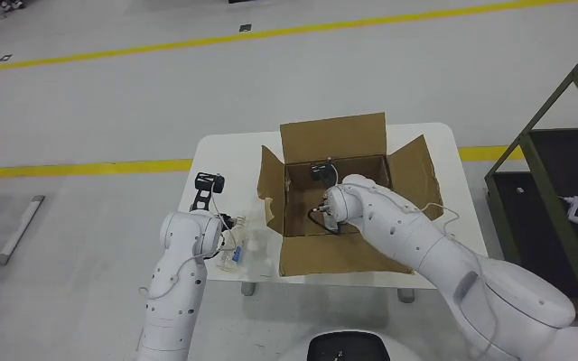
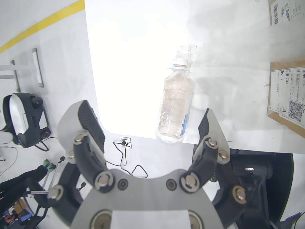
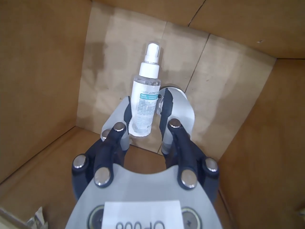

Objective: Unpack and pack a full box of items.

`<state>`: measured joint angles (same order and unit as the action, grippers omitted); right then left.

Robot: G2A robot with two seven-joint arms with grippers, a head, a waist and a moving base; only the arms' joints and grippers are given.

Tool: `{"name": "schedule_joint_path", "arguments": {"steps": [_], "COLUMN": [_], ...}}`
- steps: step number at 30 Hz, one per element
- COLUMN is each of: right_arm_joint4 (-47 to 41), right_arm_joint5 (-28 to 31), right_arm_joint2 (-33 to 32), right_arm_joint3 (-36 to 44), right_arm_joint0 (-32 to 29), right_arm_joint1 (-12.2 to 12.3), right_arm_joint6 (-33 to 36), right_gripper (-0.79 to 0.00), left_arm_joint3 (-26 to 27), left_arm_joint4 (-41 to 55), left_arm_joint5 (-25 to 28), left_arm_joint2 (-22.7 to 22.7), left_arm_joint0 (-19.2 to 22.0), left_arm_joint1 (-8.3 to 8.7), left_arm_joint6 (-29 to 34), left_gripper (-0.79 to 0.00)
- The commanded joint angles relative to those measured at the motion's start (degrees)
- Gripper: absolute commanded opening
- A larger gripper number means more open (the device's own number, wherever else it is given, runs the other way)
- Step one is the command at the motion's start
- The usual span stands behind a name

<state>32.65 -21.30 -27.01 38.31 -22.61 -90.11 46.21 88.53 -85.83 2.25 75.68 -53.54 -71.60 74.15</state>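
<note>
- The right gripper (image 3: 147, 97) is down inside the box (image 3: 43, 60). Its jaws are partly open and still opening around the spray bottle (image 3: 145, 89), with one pad close to the labelled body and a gap at its opposite side.
- The open jaws sit around the lower half of the body, near the base, so most of the spray bottle sticks out past the fingertips.
- The spray bottle's long axis runs in line with the fingers. Its base is toward the palm and its white nozzle points away from the wrist, along the floor of the box.
- It rests on the cardboard.
- If held so low, the nozzle end could swing. I judge a slow, straight lift best, getting clear of the walls and raised flaps before any sideways travel toward the table (image 2: 133, 48).
- The wrist should be kept from twisting, since the round body could turn between the pads.
- The left gripper (image 2: 145, 107) has its jaws spread wide and holds nothing. It hangs over the near edge of the table.
- Just beyond its fingers a water bottle (image 2: 175, 103) lies on its side, with its cap pointing away from the robot and its base at the table's near edge.
</note>
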Motion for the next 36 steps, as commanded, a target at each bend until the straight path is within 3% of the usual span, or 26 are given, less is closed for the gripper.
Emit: {"name": "schedule_joint_path", "arguments": {"steps": [1,17,18,20,27,30,31,35,36], "right_arm_joint4": [-1.3,-2.1,-2.2,-2.4,-3.1,-3.0,-3.1,-2.8,-2.8], "right_arm_joint5": [0.7,4.7,4.9,5.6,7.7,8.5,8.7,9.2,9.3], "right_arm_joint2": [-0.1,1.3,1.3,1.2,0.5,0.3,0.2,0.0,-0.1], "right_arm_joint3": [-2.0,-14.2,-14.8,-15.9,-19.3,-20.4,-20.8,-22.0,-22.3], "right_arm_joint0": [0.2,0.8,0.8,0.8,1.1,1.3,1.3,1.5,1.6], "right_arm_joint1": [-1.1,-7.8,-8.1,-8.7,-10.2,-10.8,-10.9,-11.5,-11.6], "right_arm_joint6": [-0.4,-2.2,-2.2,-2.3,-2.6,-2.6,-2.7,-2.7,-2.6], "right_gripper": [-0.403,-0.394,-0.369,-0.249,-0.228,-0.289,-0.400,-0.483,-0.570], "left_arm_joint3": [0.0,0.0,0.0,0.0,0.0,0.0,0.0,0.0,0.0], "left_arm_joint4": [0.0,0.0,0.0,0.0,0.0,0.0,0.0,0.0,0.0], "left_arm_joint5": [0.0,0.0,0.0,0.0,0.0,0.0,0.0,0.0,0.0], "left_arm_joint2": [0.0,0.0,0.0,0.0,0.0,0.0,0.0,0.0,0.0], "left_arm_joint0": [0.0,0.0,0.0,0.0,0.0,0.0,0.0,0.0,0.0], "left_arm_joint1": [0.00,0.00,0.00,0.00,0.00,0.00,0.00,0.00,0.00], "left_arm_joint6": [0.0,0.0,0.0,0.0,0.0,0.0,0.0,0.0,0.0], "left_gripper": [0.000,0.000,0.000,0.000,0.000,0.000,0.000,0.000,0.000]}}
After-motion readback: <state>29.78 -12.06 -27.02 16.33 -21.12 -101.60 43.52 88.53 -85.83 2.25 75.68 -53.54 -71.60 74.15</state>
